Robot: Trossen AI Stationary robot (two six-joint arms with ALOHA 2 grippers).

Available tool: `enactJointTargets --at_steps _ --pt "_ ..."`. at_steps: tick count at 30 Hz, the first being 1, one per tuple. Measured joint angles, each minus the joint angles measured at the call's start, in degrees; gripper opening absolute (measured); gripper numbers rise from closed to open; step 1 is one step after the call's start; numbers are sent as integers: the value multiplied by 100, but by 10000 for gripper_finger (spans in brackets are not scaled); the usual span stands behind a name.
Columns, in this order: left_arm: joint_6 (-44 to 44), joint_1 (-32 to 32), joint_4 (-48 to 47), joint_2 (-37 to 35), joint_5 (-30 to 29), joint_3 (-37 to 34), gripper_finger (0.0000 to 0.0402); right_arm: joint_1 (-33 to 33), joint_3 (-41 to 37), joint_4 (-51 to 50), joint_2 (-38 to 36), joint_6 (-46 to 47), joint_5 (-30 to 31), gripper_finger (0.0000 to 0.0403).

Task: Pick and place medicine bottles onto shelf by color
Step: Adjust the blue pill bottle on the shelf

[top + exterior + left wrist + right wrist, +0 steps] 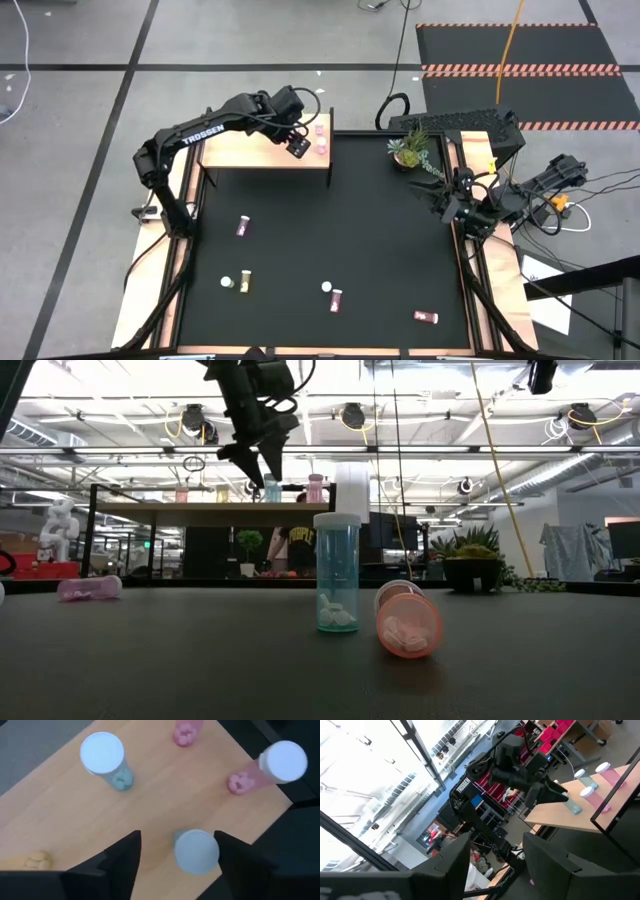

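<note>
The shelf (250, 152) stands at the table's far left. On it stand two blue-teal bottles (107, 760), two pink bottles (185, 732) (265, 767) and a yellow one (37, 861). My left gripper (177, 834) hangs open over the shelf's right end, pointing steeply down. Its fingers stand on either side of a white-capped, blue-teal bottle (196, 851), which is upright near the shelf's edge; whether they touch it I cannot tell. My right gripper (440, 200) waits open at the table's right edge, with nothing between its fingers.
On the black table are a pink bottle (243, 227), a yellow one (244, 282), two white-capped ones (337, 575) standing upright, and two reddish ones (336, 298) (427, 317) lying down. A potted plant (410, 150) sits at the far right.
</note>
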Motion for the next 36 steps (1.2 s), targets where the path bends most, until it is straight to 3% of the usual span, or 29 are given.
enactJointTargets --at_steps 15,36 --pt "122 9 4 0 151 0 160 3 0 -5 -248 59 -31 176" --pt "422 212 337 0 132 0 154 15 0 -62 -337 37 -199 176"
